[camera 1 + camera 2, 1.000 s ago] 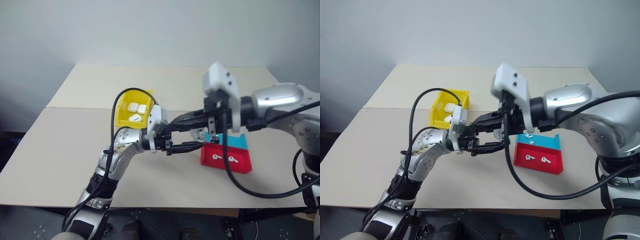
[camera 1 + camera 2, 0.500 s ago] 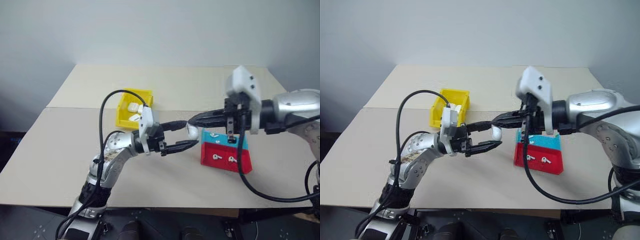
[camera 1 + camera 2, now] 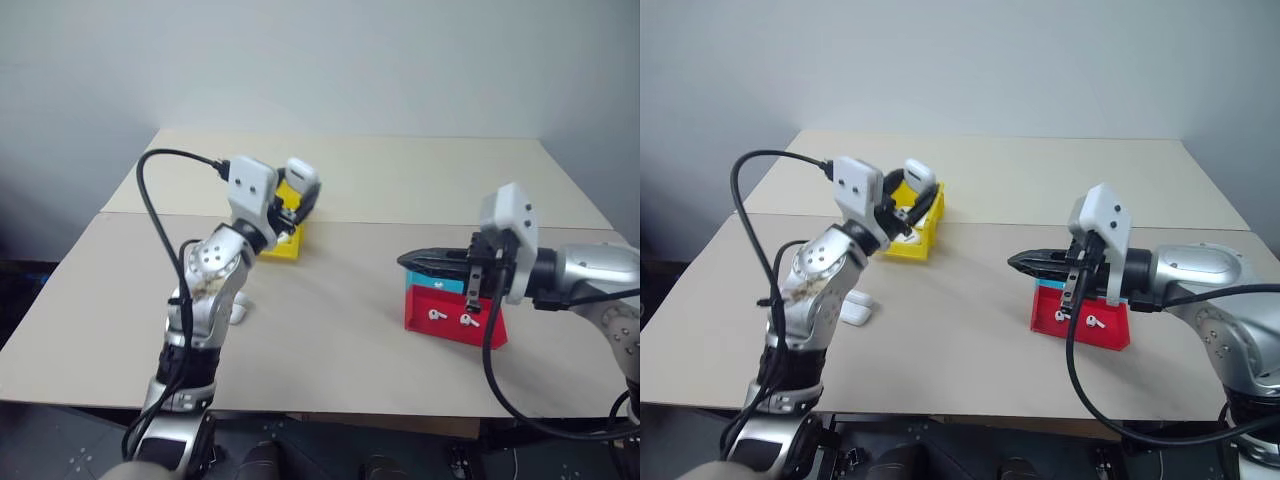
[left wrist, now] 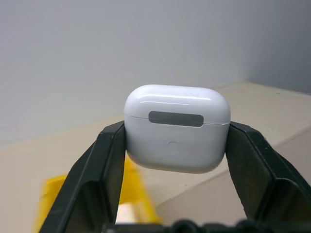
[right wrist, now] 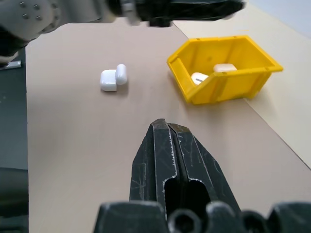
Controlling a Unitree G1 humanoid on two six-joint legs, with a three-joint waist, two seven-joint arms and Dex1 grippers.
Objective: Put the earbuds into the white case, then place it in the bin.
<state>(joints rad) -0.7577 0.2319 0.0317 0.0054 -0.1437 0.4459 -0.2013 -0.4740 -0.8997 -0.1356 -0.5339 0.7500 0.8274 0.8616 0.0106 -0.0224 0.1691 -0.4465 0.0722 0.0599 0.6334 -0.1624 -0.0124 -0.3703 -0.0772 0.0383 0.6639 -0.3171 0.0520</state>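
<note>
White case (image 4: 177, 127): lid closed, clamped by its two side faces between the fingers (image 4: 104, 162) of the left gripper (image 3: 299, 202), held above the bin (image 3: 917, 234). The shell appears glossy, rigid and light; judged slippery, so a flat-sided grip below the lid seam suits best. Right gripper (image 3: 1037, 264): fingers pressed together, empty, over the red and teal tray (image 3: 1081, 323). An open spare case (image 5: 112, 78) lies on the surface (image 3: 340, 340).
</note>
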